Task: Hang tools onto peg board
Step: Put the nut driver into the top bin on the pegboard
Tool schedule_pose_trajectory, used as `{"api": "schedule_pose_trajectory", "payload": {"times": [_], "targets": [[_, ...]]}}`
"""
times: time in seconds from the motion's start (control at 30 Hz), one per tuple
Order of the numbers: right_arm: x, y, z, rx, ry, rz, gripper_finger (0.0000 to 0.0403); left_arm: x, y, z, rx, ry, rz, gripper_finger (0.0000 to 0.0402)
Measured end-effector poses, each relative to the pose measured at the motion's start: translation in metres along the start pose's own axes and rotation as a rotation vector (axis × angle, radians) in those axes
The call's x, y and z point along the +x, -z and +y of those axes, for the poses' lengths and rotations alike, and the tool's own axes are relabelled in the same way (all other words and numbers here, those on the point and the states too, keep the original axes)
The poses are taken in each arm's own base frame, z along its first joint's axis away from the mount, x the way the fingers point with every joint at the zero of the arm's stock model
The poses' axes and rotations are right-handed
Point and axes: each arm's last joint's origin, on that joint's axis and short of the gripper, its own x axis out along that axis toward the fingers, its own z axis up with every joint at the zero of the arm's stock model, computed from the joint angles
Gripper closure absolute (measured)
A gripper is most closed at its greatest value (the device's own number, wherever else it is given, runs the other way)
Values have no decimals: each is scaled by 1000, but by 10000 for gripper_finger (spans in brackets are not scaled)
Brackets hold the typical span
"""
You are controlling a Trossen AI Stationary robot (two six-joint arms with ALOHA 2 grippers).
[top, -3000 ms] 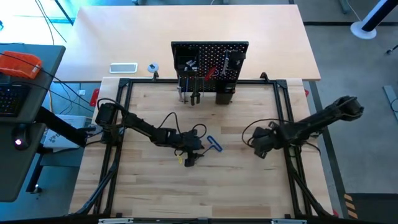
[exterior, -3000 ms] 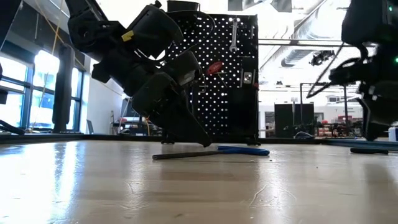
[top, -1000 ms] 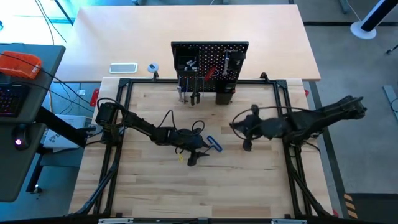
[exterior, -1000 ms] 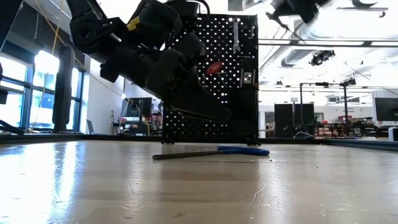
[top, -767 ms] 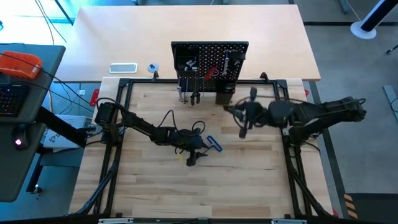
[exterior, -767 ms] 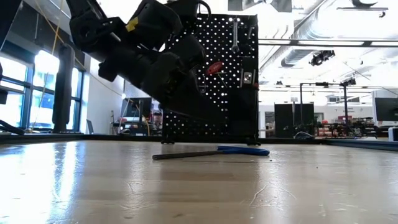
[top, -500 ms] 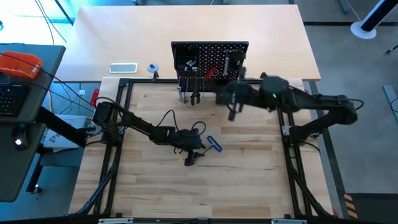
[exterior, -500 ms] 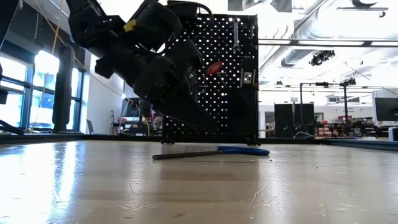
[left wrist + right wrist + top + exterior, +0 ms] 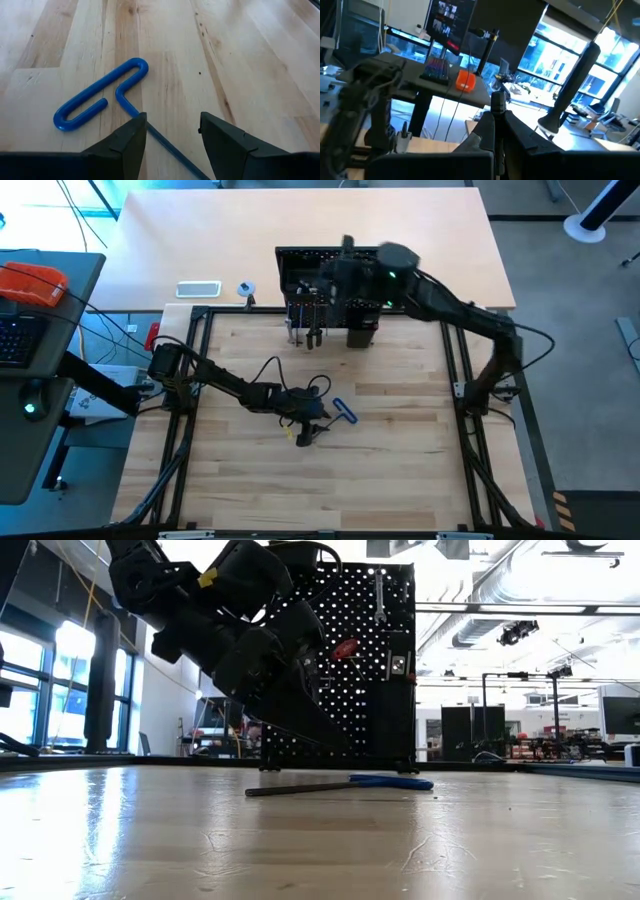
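Observation:
The blue-handled T hex key (image 9: 343, 411) lies flat on the wooden table, near its middle. My left gripper (image 9: 170, 145) hangs low over the key's dark shaft (image 9: 165, 145), open, one finger on each side and neither touching. The black peg board (image 9: 337, 280) stands upright at the table's far edge. On it hang a silver wrench (image 9: 378, 595) and a red-handled screwdriver (image 9: 345, 648). My right gripper (image 9: 335, 275) is high above the board's top, pointing toward the table's left, and is shut on a slim dark tool (image 9: 497, 102). My right gripper pinches the slim dark tool between its two fingers. One rounded end (image 9: 497, 100) sticks out past the fingertips. The fingers hide which part they have. The tool is lifted clear of the table and of the board.
A black metal frame (image 9: 200, 340) rims the table. Left of the board on the far tabletop lie a white flat item (image 9: 198, 289) and a small roll (image 9: 245, 288). A desk with an orange object (image 9: 30, 280) stands to the left. Bare wood (image 9: 330, 490) spreads on the near side.
My right gripper has swung from above the table's right middle toward the far edge and the left, rising to the peg board's top with the slim tool now in it. The hex key has stayed where it was.

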Motion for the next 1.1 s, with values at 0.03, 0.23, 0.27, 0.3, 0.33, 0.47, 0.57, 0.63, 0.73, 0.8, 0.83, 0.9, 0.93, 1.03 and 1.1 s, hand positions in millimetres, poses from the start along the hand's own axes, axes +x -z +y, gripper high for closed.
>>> {"api": "schedule_pose_trajectory", "payload": {"times": [0.03,0.23,0.27,0.3,0.33,0.47,0.57,0.63,0.73,0.8,0.83,0.9,0.93,1.03,1.1], "targets": [[6,2,-4,6,-6,2,400,0,0,0,0,0,0,225],[33,12,-28,20,17,60,400,0,0,0,0,0,0,225],[35,14,-32,32,23,82,400,0,0,0,0,0,1,225],[37,16,-37,46,27,104,400,0,0,0,0,0,1,225],[39,18,-42,60,32,125,400,0,0,0,0,0,1,225],[45,29,-53,113,15,187,400,0,0,0,4,0,1,225],[46,33,-57,144,19,221,400,0,0,0,3,-1,1,225],[44,34,-59,162,22,234,400,0,0,1,3,-1,0,225],[43,36,-62,186,28,248,391,0,0,1,2,-2,1,225],[42,37,-63,199,29,265,379,0,0,1,2,-1,0,225],[42,37,-63,199,29,266,373,0,0,1,1,-2,0,225],[40,37,-63,201,24,279,362,0,0,1,-1,-3,1,225],[40,37,-62,202,23,281,356,0,0,1,-1,-3,-1,225],[40,38,-62,204,19,296,343,0,0,1,-9,-3,0,225],[40,39,-62,203,20,303,334,0,0,1,-9,-3,0,225]]}}
